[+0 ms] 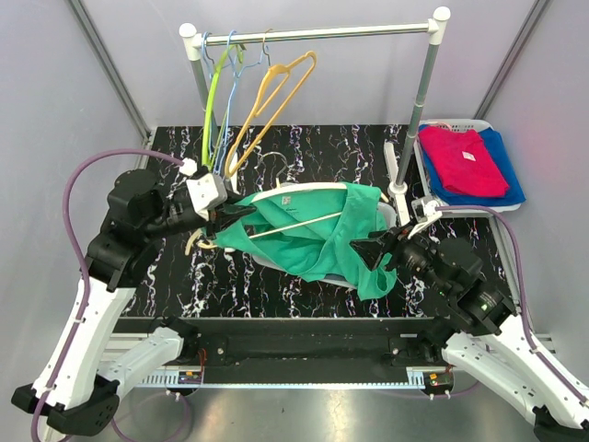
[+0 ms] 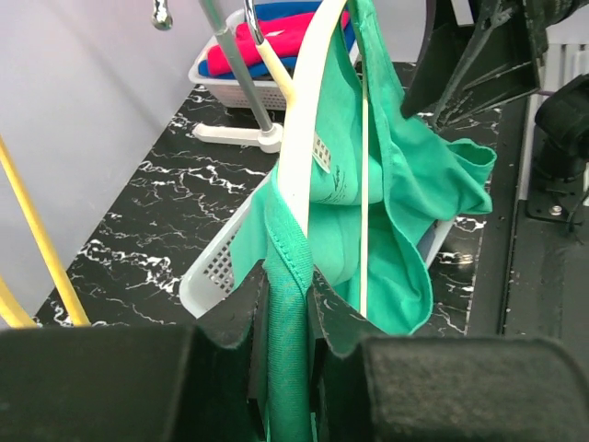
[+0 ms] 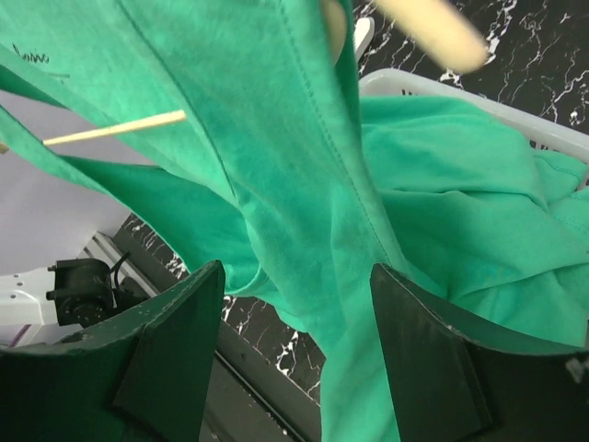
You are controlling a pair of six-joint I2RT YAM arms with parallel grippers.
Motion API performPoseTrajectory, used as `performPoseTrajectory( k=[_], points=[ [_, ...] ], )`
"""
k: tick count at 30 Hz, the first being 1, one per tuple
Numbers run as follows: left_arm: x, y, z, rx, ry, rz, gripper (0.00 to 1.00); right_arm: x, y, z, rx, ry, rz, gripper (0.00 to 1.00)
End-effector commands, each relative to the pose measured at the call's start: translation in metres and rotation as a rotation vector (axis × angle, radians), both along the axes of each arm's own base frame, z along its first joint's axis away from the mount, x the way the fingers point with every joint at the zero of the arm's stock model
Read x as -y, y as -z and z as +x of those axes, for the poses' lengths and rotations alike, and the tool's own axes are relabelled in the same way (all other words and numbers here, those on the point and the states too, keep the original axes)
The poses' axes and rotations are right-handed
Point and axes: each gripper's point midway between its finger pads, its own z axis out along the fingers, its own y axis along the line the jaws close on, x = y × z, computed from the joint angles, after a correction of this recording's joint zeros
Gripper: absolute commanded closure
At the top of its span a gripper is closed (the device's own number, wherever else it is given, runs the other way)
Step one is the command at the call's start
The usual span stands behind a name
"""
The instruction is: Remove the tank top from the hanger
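Top [image 1: 317, 241] is light, limp and slack. Left gripper [image 2: 287, 296] pinches its strap; right gripper [image 3: 296, 304] stands wide. Best hold: the loose hem.

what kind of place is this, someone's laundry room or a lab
Most likely a robot lab cell dressed as a laundry corner: plain grey panel walls box in a marbled table, with a clothes rail of hangers and a basket of folded tops.

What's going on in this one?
Two robot arms are working a green tank top off a white hanger above a basket. The left hand is shut on a strap; the right hand is open with fabric hanging between its fingers. The top is not yet off.
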Motion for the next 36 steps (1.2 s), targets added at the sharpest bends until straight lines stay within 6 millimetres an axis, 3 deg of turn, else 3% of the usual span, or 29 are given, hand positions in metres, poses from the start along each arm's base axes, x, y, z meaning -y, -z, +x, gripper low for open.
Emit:
performPoseTrajectory(
  k=[1, 6, 13, 20, 23, 27, 28, 30, 31, 35, 36],
  points=[
    [0.002, -0.030, -0.015, 0.077, 0.053, -0.067, 1.00, 0.008, -0.018, 0.007, 0.053, 0.063, 0.037, 0.25],
    [0.000, -0.029, -0.019, 0.073, 0.055, -0.070, 1.00, 0.018, -0.019, 0.011, 0.083, 0.106, 0.002, 0.22],
    [0.000, -0.022, -0.020, 0.067, 0.056, -0.064, 1.00, 0.043, -0.046, 0.013, 0.176, 0.207, 0.003, 0.20],
    [0.001, -0.020, -0.021, 0.057, 0.066, -0.066, 1.00, 0.009, -0.043, 0.014, 0.164, 0.074, 0.045, 0.23],
    [0.000, -0.022, -0.021, 0.061, 0.063, -0.067, 1.00, -0.005, -0.045, 0.012, 0.153, 0.010, 0.064, 0.31],
    [0.001, -0.021, -0.022, 0.062, 0.067, -0.068, 1.00, -0.011, -0.037, 0.012, 0.097, -0.004, 0.053, 0.57],
    [0.000, -0.020, -0.022, 0.059, 0.066, -0.068, 1.00, -0.010, -0.035, 0.012, 0.081, 0.000, 0.056, 0.73],
    [0.000, -0.018, -0.021, 0.061, 0.066, -0.069, 0.99, -0.005, -0.033, 0.013, 0.062, 0.028, 0.049, 0.87],
    [0.000, -0.019, -0.021, 0.065, 0.066, -0.071, 0.99, -0.004, -0.034, 0.011, 0.056, 0.029, 0.052, 0.99],
    [0.000, -0.019, -0.021, 0.067, 0.066, -0.073, 0.99, 0.025, -0.045, 0.015, 0.061, 0.172, 0.070, 1.00],
    [0.000, -0.019, -0.022, 0.067, 0.064, -0.074, 0.98, 0.044, -0.058, 0.017, 0.088, 0.262, 0.102, 1.00]
  ],
)
